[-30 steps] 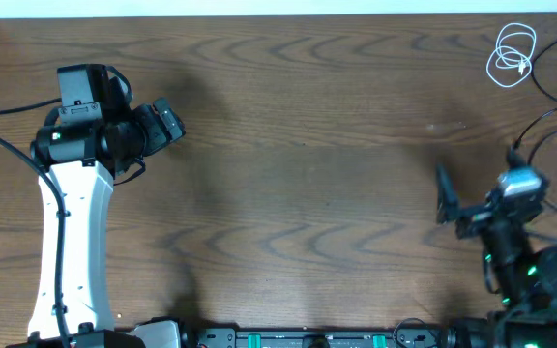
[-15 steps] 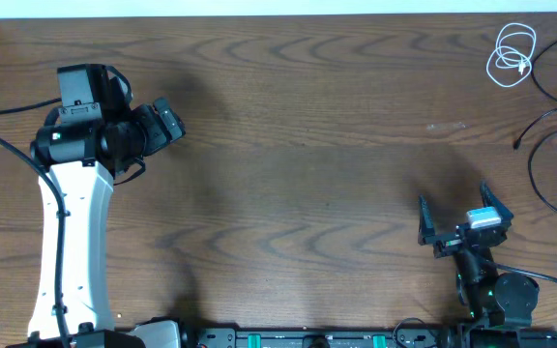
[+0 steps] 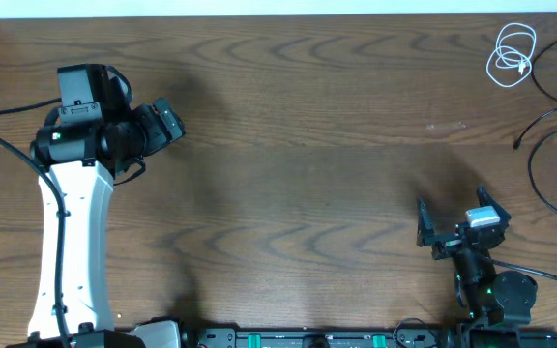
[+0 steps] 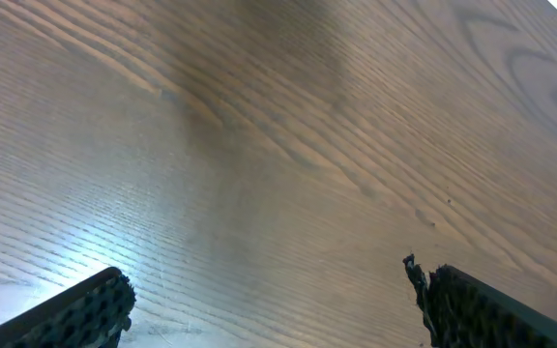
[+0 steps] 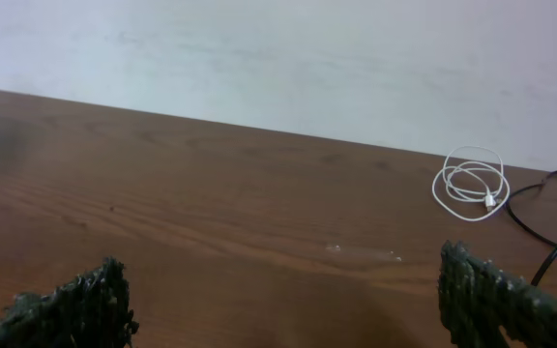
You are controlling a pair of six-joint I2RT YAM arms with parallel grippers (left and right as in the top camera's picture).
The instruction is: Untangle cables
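Right arm has backed off. A second ago your right gripper point(image 3: 451, 199) was up beside the black cable point(image 3: 533, 179) at the right edge. Now it sits low near its base, jaws wide and empty, with barely any motion over the last half second. Left gripper point(image 3: 170, 120) hasn't moved: jaws wide, empty, over bare tabletop point(image 3: 307, 145) at far left.

White cable point(image 3: 511, 53) lies coiled in small loops at the far right corner. The black cable snakes along the right edge near it and runs out of frame. From overhead the two look apart, not crossing.

My read: the cables look separated and the right arm looks parked. You can't check the black cable's off-frame part.
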